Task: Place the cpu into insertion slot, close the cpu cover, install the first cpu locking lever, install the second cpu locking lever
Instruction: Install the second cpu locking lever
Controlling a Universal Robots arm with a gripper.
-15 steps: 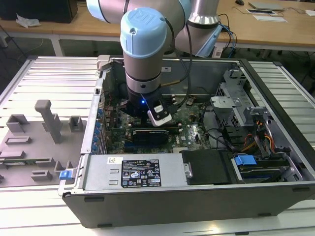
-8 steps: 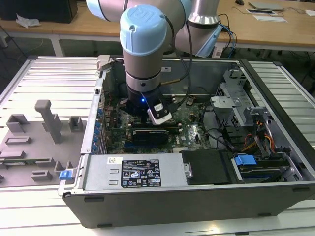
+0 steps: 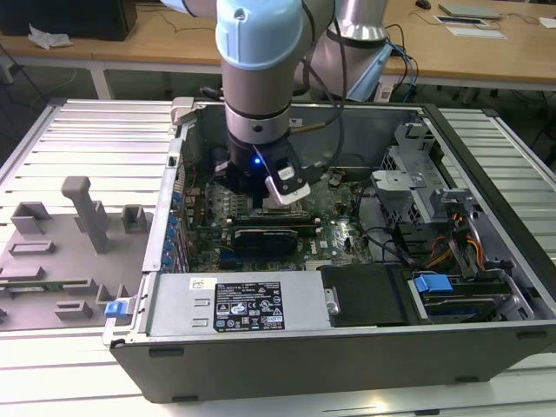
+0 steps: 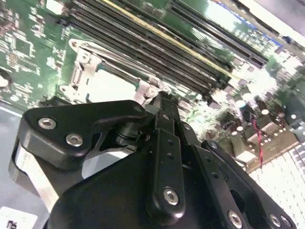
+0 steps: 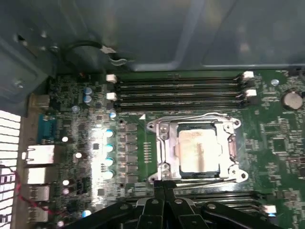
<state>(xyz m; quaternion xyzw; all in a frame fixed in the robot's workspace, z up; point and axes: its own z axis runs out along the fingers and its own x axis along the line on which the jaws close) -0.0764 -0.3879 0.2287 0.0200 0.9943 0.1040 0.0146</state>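
The cpu [image 5: 198,150] lies flat in the insertion slot, silver-grey top up; it also glares bright in the second wrist view [image 4: 109,86]. The cpu cover [image 5: 163,150] is down around it as a silvery frame, so the slot's pin field is hidden. A thin wire locking lever [image 5: 190,116] runs along the socket side nearest the memory slots. My gripper [image 5: 162,190] is shut, its black fingertips [image 4: 158,101] pressed together right at the socket's corner bracket [image 4: 148,88]. I cannot tell if they touch a lever. In the exterior view the arm's wrist [image 3: 256,130] reaches down into the open computer case.
Long black memory slots [image 5: 178,90] lie just beyond the socket. A black graphics card [image 3: 269,236], the power supply [image 3: 234,304], a drive cage [image 3: 417,187] and cables crowd the case. A grey fixture block [image 3: 78,217] stands on the table at the exterior view's left.
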